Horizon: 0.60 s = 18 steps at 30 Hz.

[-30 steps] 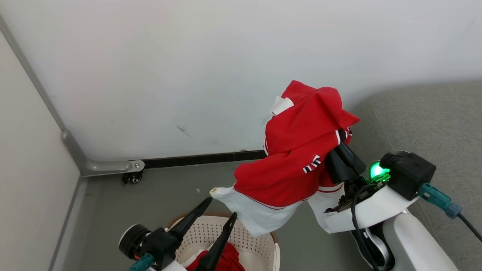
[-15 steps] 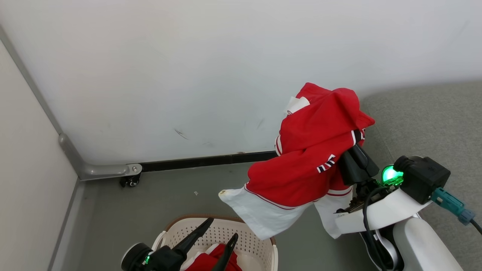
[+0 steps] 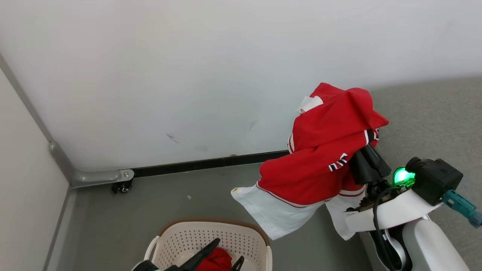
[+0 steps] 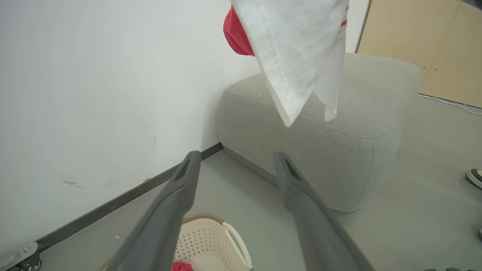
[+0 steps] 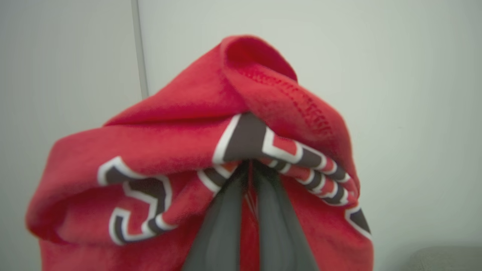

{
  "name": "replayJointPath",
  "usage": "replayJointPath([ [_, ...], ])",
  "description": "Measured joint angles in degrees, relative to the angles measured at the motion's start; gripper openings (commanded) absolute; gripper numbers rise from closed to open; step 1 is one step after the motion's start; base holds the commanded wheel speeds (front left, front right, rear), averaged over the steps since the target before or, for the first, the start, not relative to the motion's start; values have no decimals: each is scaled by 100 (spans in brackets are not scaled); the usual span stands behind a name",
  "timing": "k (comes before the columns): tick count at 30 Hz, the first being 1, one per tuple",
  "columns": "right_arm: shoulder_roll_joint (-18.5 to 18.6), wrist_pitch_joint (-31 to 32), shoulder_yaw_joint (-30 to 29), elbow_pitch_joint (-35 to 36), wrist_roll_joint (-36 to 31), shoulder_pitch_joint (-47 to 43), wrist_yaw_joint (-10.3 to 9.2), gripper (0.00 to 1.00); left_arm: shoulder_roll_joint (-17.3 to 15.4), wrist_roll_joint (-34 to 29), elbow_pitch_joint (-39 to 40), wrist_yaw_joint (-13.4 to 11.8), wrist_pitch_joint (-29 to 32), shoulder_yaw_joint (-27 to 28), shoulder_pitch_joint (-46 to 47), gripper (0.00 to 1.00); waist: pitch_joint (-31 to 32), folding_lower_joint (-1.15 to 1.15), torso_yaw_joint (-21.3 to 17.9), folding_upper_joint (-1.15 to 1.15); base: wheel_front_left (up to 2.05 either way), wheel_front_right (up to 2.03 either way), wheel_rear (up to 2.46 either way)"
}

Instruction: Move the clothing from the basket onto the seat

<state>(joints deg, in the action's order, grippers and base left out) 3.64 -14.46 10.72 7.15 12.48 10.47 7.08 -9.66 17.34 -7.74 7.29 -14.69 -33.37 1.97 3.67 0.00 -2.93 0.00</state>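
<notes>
The right gripper (image 5: 249,169), its two dark fingers pressed together, pinches a fold of the red jersey (image 3: 324,158) high above and to the right of the basket (image 3: 211,223). The cloth is bunched over the fingertips like a hood, with dark, white-edged lettering creased just at the grip. From that peak the jersey's long axis runs downward and back toward the basket. It ends in two white panels whose corners point at the floor (image 3: 169,203). The lowest corner hangs just beyond the basket's right rim, apart from it. The jersey hangs in the air, touching neither basket nor seat.

The left gripper (image 4: 236,158) is poised over the basket's open top, fingers spread wide and gripping nothing. Below them, inside the basket, a second red garment (image 3: 216,259) lies bunched up.

Right of the basket, across a strip of bare grey floor, stands the grey seat (image 4: 339,128), one rounded corner turned toward the basket. Behind the basket rises a pale wall (image 3: 188,75) with a dark skirting strip (image 3: 211,163) along its foot. To the basket's rear left, a grey metal rail (image 3: 94,176) ends at a small black caster (image 3: 121,187). Past the seat, on the side away from the basket, stands a light wooden panel (image 4: 425,49).
</notes>
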Motion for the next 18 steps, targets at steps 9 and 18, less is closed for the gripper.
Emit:
replayJointPath([
  [9,3,0,-116,27,-69,-123,0,0,12,-44,15,0,0,-62,-140,100,-13,0,-179,0,0,0,0],
  [18,22,0,-524,75,-142,-272,0,0,66,-35,68,0,0,-98,-139,100,-45,0,-407,0,0,0,0],
])
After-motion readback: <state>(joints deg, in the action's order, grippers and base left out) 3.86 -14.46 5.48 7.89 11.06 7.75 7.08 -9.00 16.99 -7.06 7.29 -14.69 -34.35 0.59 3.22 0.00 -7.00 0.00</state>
